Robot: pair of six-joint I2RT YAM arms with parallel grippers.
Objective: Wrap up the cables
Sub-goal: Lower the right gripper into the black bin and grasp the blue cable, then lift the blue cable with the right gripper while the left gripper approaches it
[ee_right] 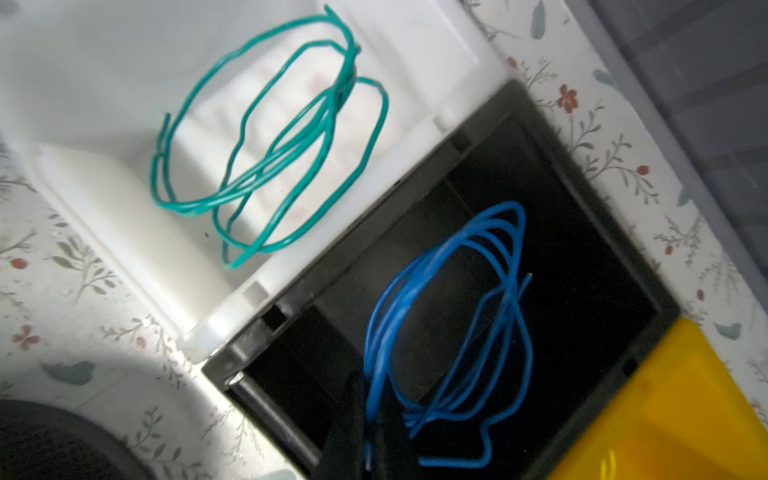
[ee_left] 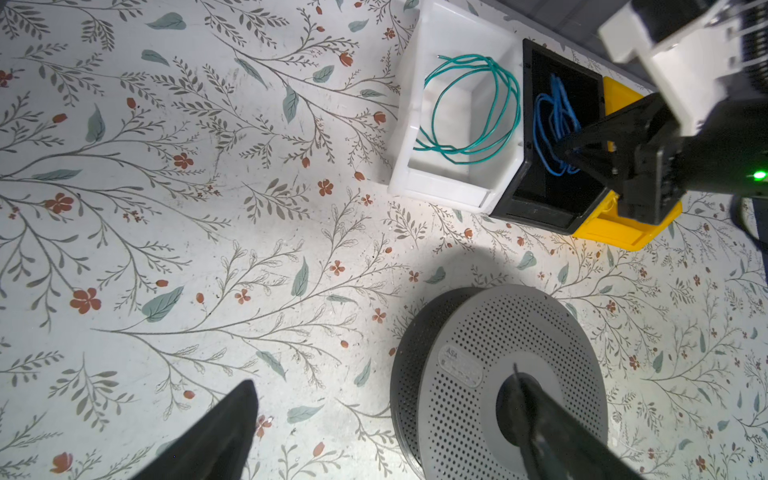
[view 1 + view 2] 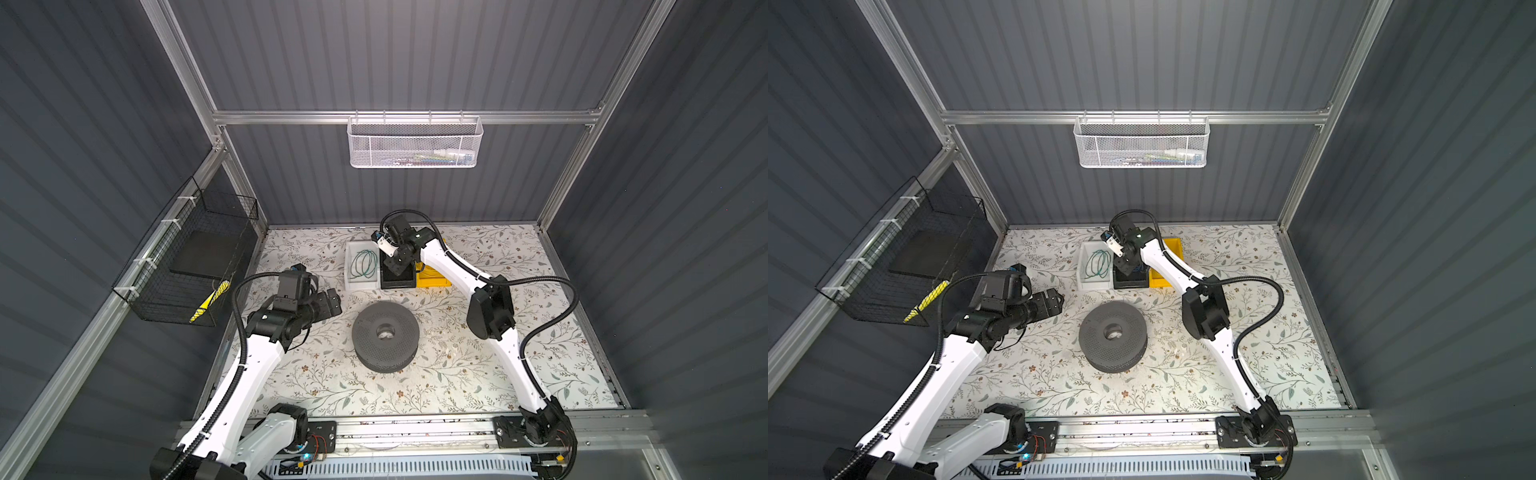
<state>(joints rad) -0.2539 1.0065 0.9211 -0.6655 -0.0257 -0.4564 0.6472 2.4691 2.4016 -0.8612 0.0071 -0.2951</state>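
Table: flat top under a white floral-print cover (image 3: 457,374).

Bins: three open plastic bins stand in a row at the far edge, their walls touching. In both top views the white rectangular plastic bin (image 3: 360,285) is on the left. The black rectangular plastic bin (image 2: 536,212) is in the middle and the yellow plastic bin (image 2: 623,235) is on the right.

Task item: thin, springy bright-blue wire (image 1: 510,293), gathered in several loose loops inside the black bin. All visible loops lie within that bin's walls.

White bin: holds a similar loose coil of thin green wire (image 1: 341,93), apart from both grippers.

Right gripper (image 2: 562,150): reaches down into the black bin, its arm passing over the yellow bin. The fingers are pressed together at one side of the blue wire coil. The left wrist view shows the tips in among the strands. The right wrist view is smeared at that spot, so a pinch on the blue wire looks right, but the number of strands caught is unreadable.

Left gripper (image 3: 333,302): fingers (image 2: 216,436) spread wide and holding nothing. It hovers over bare cover, left of the spool in both top views.

Spool: dark grey perforated round plastic spool (image 3: 370,328). It lies flat at the table's centre with the hub hole facing up, near the bins but apart from them.
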